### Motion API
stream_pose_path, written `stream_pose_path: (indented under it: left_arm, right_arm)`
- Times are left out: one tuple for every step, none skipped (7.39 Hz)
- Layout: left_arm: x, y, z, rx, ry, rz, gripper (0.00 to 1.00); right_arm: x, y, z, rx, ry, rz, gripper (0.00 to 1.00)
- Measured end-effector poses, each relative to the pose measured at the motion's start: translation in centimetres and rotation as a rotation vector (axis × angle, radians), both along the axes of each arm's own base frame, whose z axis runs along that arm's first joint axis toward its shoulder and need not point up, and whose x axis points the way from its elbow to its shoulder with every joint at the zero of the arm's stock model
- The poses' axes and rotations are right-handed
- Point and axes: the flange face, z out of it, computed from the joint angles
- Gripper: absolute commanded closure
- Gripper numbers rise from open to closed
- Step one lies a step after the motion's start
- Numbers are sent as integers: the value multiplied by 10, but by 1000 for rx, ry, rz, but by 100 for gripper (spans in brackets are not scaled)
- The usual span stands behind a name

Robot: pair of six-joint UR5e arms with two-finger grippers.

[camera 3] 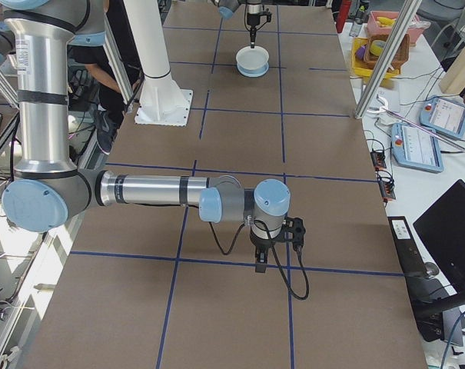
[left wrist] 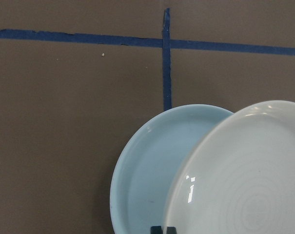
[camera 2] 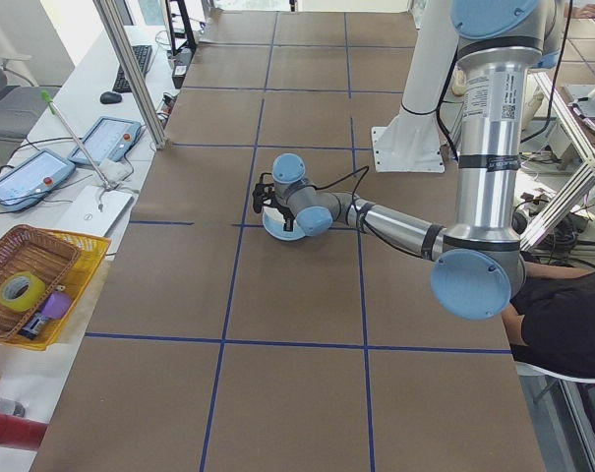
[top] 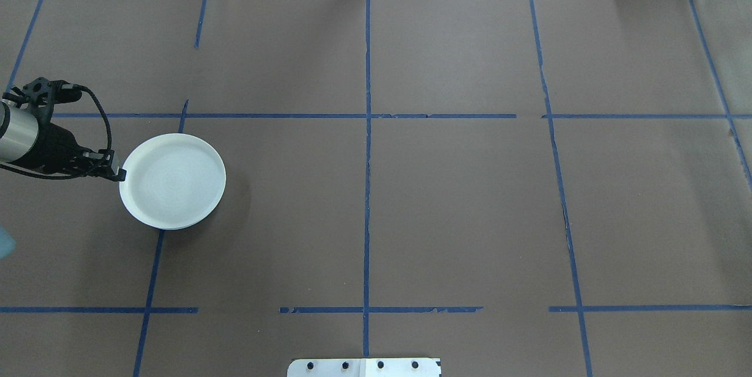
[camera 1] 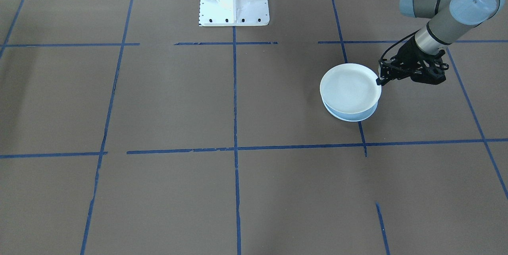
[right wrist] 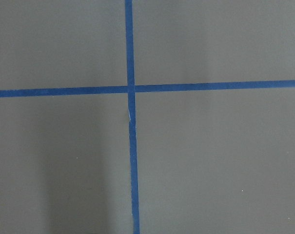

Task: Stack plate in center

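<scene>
- Brown bench [top: 446, 206] with blue tape grid.
- Left gripper [top: 120, 175] pinches the pale plate [top: 173, 180] by its rim, tilted over the blue plate [left wrist: 152, 170]; release remains.
- Right gripper [camera 3: 260, 267]: state unclear.

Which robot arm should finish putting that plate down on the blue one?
The left. Its gripper grips the rim of the pale ringed plate above the light blue plate. The right gripper hangs far off over bare table.
</scene>
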Motion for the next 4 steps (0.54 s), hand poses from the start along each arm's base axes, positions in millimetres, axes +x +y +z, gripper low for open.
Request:
stream_pose_path:
  left_arm:
    - [-1, -1, 0, 1, 1, -2, 0]
    - [-4, -2, 0, 2, 1, -7, 0]
    - [-7, -4, -1, 7, 3, -14, 0]
    - [-14, -8, -5, 29, 4, -22, 0]
  right_arm:
    - [0, 0, 0, 0, 0, 0, 0]
    - [0, 0, 0, 0, 0, 0, 0]
    - [0, 0, 0, 0, -1, 0, 0]
    - [0, 0, 0, 0, -1, 0, 0]
